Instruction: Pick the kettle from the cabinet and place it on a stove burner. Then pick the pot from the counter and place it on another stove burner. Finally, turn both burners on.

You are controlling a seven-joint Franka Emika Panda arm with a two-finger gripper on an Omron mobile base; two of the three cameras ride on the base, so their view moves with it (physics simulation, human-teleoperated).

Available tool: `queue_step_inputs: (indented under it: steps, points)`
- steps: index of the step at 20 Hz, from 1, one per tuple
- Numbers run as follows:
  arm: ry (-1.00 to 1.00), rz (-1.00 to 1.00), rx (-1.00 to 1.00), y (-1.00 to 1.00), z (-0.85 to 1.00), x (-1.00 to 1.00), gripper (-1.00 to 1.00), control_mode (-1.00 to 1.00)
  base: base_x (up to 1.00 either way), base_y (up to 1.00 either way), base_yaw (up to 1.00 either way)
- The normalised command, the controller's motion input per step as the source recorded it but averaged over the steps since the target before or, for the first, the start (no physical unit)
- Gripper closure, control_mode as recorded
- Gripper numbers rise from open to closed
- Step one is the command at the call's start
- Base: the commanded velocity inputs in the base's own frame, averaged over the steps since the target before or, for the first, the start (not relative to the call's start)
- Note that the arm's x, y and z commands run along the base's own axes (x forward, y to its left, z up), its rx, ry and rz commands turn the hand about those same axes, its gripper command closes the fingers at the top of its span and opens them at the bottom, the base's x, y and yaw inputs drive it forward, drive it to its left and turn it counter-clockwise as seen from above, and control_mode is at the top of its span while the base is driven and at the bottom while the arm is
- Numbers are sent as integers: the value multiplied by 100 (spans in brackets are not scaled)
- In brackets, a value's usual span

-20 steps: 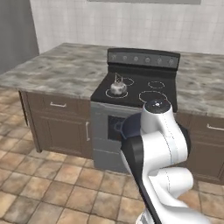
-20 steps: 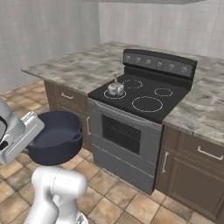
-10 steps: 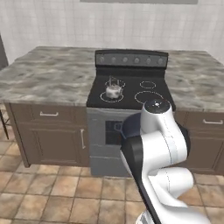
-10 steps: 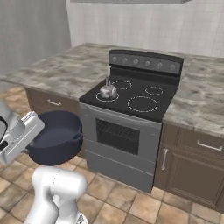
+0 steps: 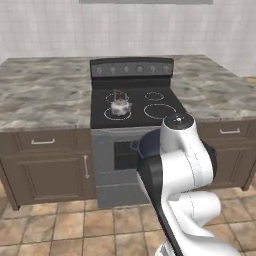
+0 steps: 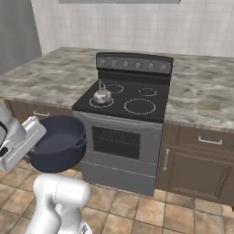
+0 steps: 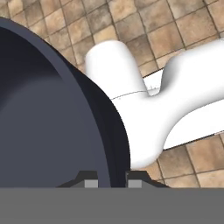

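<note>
While carried in front of the stove (image 6: 123,132), pot (image 6: 57,142) off the counter (image 6: 41,82), rim pinched between hand (image 7: 109,181) fingertips | kettle (image 6: 102,95) already on front-left burner | step: pot transfer (second of three) | next: lift over a free burner, lower level | arm folded, hand held well above the base

Black stove (image 5: 131,107) set into the mottled stone bench (image 5: 42,95) (bench running off either side of stove); kettle (image 5: 120,106) standing on stove's front-left burner.
</note>
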Motion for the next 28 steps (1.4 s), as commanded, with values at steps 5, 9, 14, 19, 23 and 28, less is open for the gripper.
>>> queue_step_inputs:
  steps: [5,9,14,19,23,28]
  points:
    - [0,0,0,0,0,0,100,100,16,45,-37]
    - [0,0,0,0,0,0,100,100,27,35,-29]
    - [0,0,0,0,0,0,100,100,47,9,-18]
    - [0,0,0,0,0,0,100,100,66,4,-1]
    - [0,0,0,0,0,0,100,100,64,0,0]
    - [0,0,0,0,0,0,100,100,53,0,1]
